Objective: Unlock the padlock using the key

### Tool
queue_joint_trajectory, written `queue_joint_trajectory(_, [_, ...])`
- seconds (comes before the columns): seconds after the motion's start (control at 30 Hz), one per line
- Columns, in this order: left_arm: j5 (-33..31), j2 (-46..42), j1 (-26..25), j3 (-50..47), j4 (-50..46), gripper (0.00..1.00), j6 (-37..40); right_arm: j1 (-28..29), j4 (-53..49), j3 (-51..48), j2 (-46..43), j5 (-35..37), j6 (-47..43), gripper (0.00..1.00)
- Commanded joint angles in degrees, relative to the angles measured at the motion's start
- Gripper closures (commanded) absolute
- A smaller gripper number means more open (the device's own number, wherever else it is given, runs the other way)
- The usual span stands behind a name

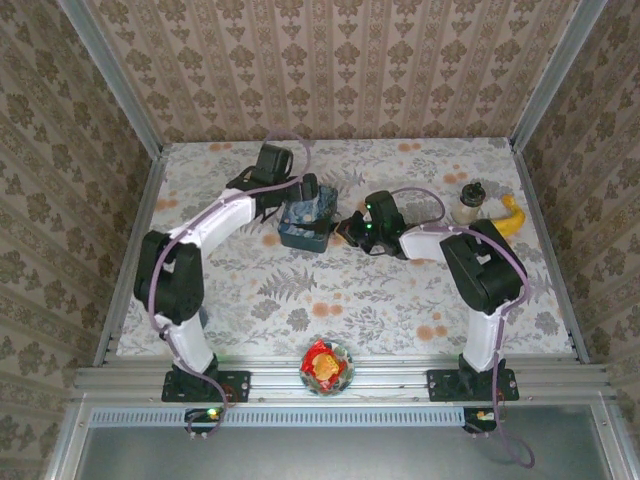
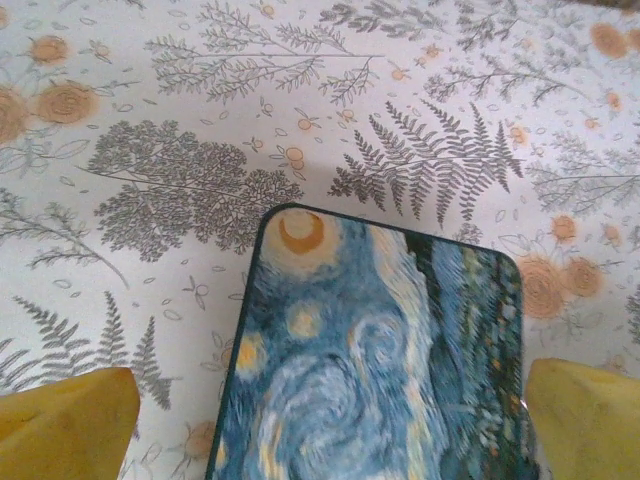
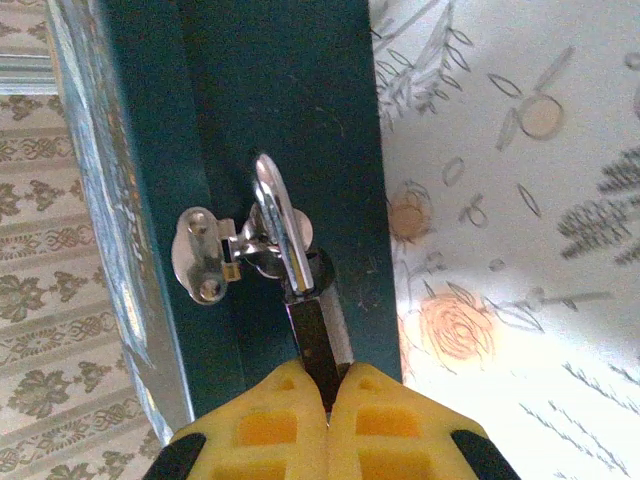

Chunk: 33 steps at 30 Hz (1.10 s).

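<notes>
The padlock (image 3: 312,332) is small, with a black body and a polished silver shackle. From the body, the shackle is angled toward 11 o'clock and hooked through a silver hasp (image 3: 203,255) on the dark teal tin (image 3: 290,90) wall. At 6 o'clock the key in the body is pinched by the right gripper (image 3: 328,388).

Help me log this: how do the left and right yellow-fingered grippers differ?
The left gripper stands wide open; the right gripper is shut. The left straddles the lid of the blue starry-night painted tin; the right pinches the key in the small black-and-silver padlock on its side hasp. Both have yellow fingertips.
</notes>
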Motion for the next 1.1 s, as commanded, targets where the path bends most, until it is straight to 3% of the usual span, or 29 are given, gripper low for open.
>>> queue_joint_trajectory(0.0, [2.11,5.69,0.17,4.53,-4.94,0.0,1.74,2.23,3.9,-2.31,-4.44,3.86,2.39,1.0])
queue_joint_trajectory(0.27, [13.72,14.35,-0.65,13.48,-4.05,0.03,2.25,5.23,3.88,-7.79,-8.58,7.72,2.8,1.0])
queue_joint_trajectory(0.37, [13.54,15.09,-1.14,14.7,-4.92,0.05,2.9,4.16,-0.36,-8.21,-9.71,10.41,0.29,1.0])
queue_joint_trajectory(0.57, [13.62,14.37,-1.15,12.32,-3.2,0.21,2.56,1.65,-4.24,-6.82,-7.97,15.11,-1.53,1.0])
queue_joint_trajectory(0.8, [14.19,14.17,-1.41,10.13,-1.91,0.22,2.0,0.4,-2.45,-4.15,-5.94,15.87,-1.51,1.0])
queue_joint_trajectory(0.97, [13.98,12.73,-1.41,8.69,-1.3,0.21,2.22,1.0,-20.41,4.66,-5.15,20.93,-12.96,1.0])
queue_joint_trajectory(1.07, [13.84,12.2,-1.32,8.17,-1.07,0.21,2.29,1.1,-22.77,5.35,-4.46,23.07,-16.29,1.0])
